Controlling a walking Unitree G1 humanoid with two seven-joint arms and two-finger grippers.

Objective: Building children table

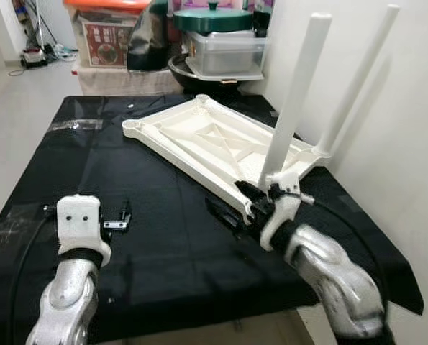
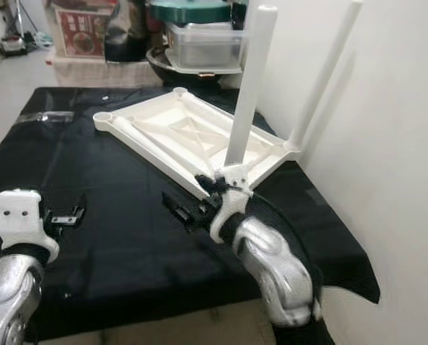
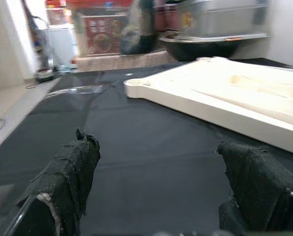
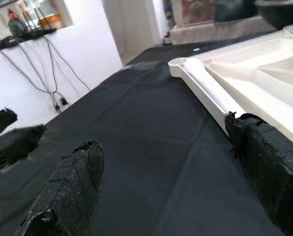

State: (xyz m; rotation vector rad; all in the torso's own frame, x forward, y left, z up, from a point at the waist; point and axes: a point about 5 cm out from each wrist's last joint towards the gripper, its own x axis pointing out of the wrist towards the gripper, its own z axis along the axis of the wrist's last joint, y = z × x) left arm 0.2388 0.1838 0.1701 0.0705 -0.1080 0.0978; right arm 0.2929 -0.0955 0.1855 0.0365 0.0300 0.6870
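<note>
A white children's tabletop (image 1: 214,140) lies upside down on a table under black cloth (image 1: 91,165). Two white legs stand upright in its right-hand corners, the nearer leg (image 1: 296,93) and the farther leg (image 1: 361,75). The two left corner sockets (image 1: 133,128) hold nothing. My right gripper (image 1: 235,203) is open at the tabletop's near right corner, below the nearer leg. In the right wrist view one finger (image 4: 269,167) lies against the tabletop's edge (image 4: 220,98). My left gripper (image 1: 120,219) is open over bare cloth at the front left, holding nothing, the tabletop (image 3: 225,93) ahead of it.
A white wall (image 1: 401,144) runs close along the right side, with the farther leg next to it. Behind the table stand plastic storage boxes (image 1: 228,50), a dark pot (image 1: 199,75) and an orange-lidded bin (image 1: 106,32). The cloth's front edge (image 1: 199,323) hangs near my arms.
</note>
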